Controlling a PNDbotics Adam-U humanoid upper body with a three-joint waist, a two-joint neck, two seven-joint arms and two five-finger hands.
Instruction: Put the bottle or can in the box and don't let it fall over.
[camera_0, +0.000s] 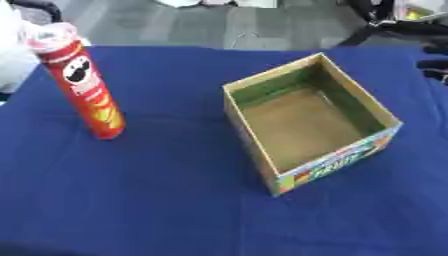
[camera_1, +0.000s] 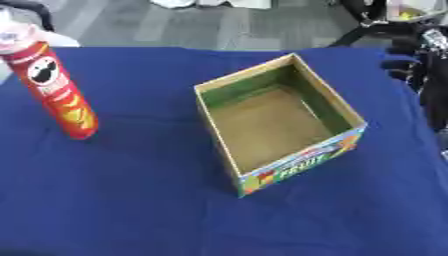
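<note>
Your right hand (camera_1: 404, 59) shows at the right edge of the right eye view, above the far right part of the desk (camera_1: 131, 200), which is covered in dark blue cloth. Dark fingers and part of the hand behind them are visible there, and you cannot tell whether the fingers are straight or curled. The hand holds nothing and touches neither task item. Your left hand does not appear in either view.

The tall red cylindrical snack can (camera_0: 86, 85) with a clear plastic lid stands upright on the left side of the desk, well apart from the box. Its label shows a moustached face on a white patch near the top and yellow markings lower down.

The open rectangular cardboard box (camera_0: 262, 155) sits right of centre, turned at an angle to the desk edge. Its inner walls are green, its floor is plain brown, and its near outer face carries colourful print. Nothing lies inside it.
</note>
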